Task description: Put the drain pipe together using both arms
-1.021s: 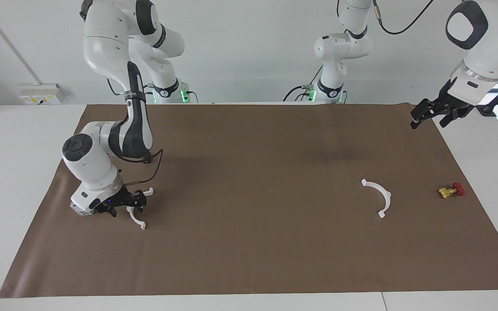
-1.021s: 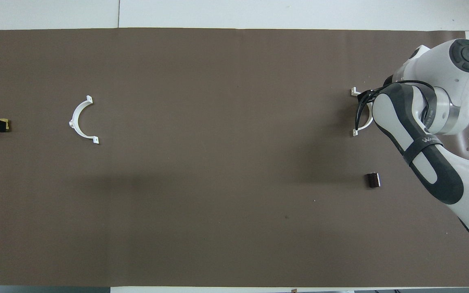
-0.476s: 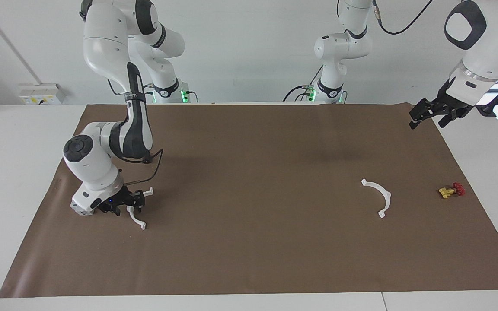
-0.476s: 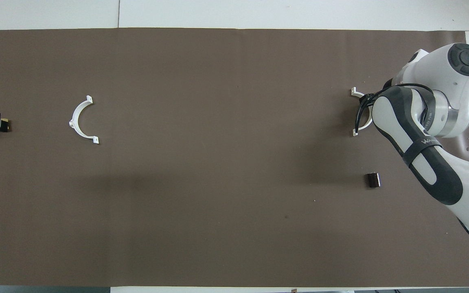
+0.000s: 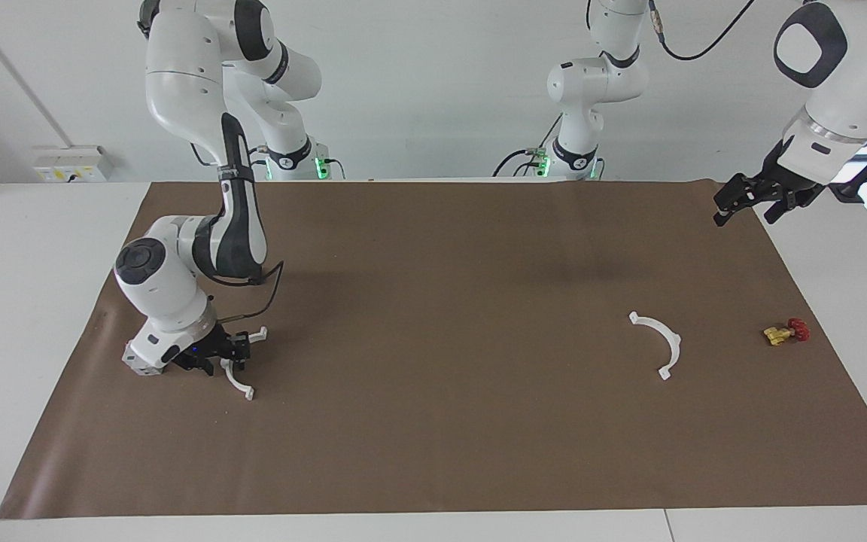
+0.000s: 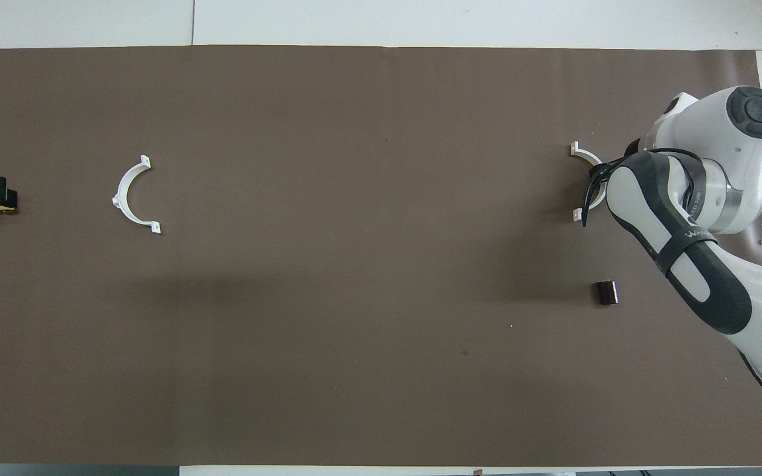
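White plastic half-rings lie well apart — one [image 5: 236, 370] at lower left of the facing view under the right gripper [image 5: 226, 355], whose grip cannot be told, the other [image 5: 659, 342] untouched. Left gripper [image 5: 751, 202], wide-jawed, waits at upper right — joining remains.

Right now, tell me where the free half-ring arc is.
The free half-ring arc lies flat on the brown mat toward the left arm's end of the table, beside the red-and-yellow valve; no gripper is near it.
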You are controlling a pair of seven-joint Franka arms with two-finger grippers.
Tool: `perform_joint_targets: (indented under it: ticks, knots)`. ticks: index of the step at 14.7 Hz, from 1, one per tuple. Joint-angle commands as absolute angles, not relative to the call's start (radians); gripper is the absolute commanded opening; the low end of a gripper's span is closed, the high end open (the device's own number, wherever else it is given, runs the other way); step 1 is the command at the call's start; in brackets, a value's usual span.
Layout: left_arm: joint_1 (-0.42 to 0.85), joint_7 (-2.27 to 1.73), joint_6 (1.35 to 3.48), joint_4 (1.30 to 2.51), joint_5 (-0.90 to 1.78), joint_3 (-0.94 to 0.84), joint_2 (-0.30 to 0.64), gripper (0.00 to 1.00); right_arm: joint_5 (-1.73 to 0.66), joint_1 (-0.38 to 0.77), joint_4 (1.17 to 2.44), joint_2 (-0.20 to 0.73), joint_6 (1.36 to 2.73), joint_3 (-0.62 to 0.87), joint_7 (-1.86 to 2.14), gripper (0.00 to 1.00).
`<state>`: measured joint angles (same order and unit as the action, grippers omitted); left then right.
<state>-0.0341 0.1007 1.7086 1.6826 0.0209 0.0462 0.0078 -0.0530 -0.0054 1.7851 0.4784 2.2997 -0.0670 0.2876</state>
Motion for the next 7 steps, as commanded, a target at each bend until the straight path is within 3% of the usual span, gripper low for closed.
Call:
perform_joint_targets:
  ticks: [1,7]
  knots:
    - [-0.028,0.100,1.843,1.781,0.011,0.045,0.018,1.00,-0.072,-0.014,1.824,0.446,2.313,-0.060,0.319,0.56]
    - [-0.008,0.097,2.093,1.853,0.011,0.044,0.170,1.00,-0.072,-0.011,1.824,0.445,2.307,-0.060,0.316,0.50]
